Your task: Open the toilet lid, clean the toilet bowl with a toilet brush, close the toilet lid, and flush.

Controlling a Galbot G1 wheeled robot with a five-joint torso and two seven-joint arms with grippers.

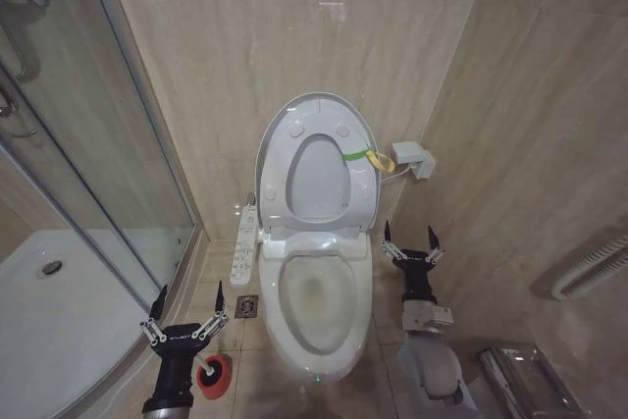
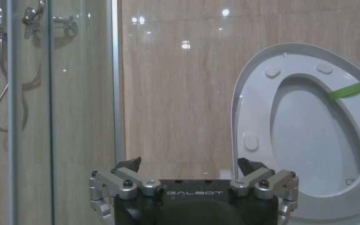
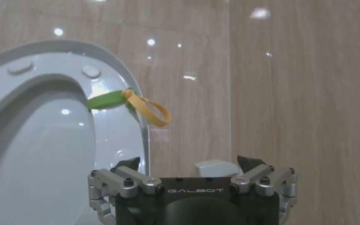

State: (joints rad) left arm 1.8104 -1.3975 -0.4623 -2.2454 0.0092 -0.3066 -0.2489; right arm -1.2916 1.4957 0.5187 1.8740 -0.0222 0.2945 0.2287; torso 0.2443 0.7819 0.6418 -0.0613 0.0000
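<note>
Toilet lid [image 1: 316,134] stands raised against the beige tiled wall [image 1: 245,36], and I can see the white ring seat [image 1: 319,179] lifted up with it, resting against the lid's underside. A yellow-green band [image 1: 368,157] hangs from the lid's edge on my right side; on the right wrist camera it shows as a green strip ending in a yellow loop [image 3: 147,107]. Below, the toilet bowl [image 1: 319,296] is open, with its long white button panel [image 1: 243,244] running along its left flank.

My left gripper [image 1: 186,313] hovers low on the left of the bowl, fingers spread wide and holding nothing. Just beneath it on the floor sits the small red holder cup [image 1: 213,376] — a bit of pale handle of the toilet brush [image 1: 205,368] seems to poke from it, though the gripper body hides most of it. On the left wrist camera the same gripper [image 2: 189,169] points at the wall between the glass shower enclosure [image 2: 42,117] and the raised lid [image 2: 305,126].

My right gripper [image 1: 411,242] hangs to the right of the bowl, apart from it, fingers likewise released and empty. A small white wall box [image 1: 409,156] sits beyond it — near the band's loop.
</note>
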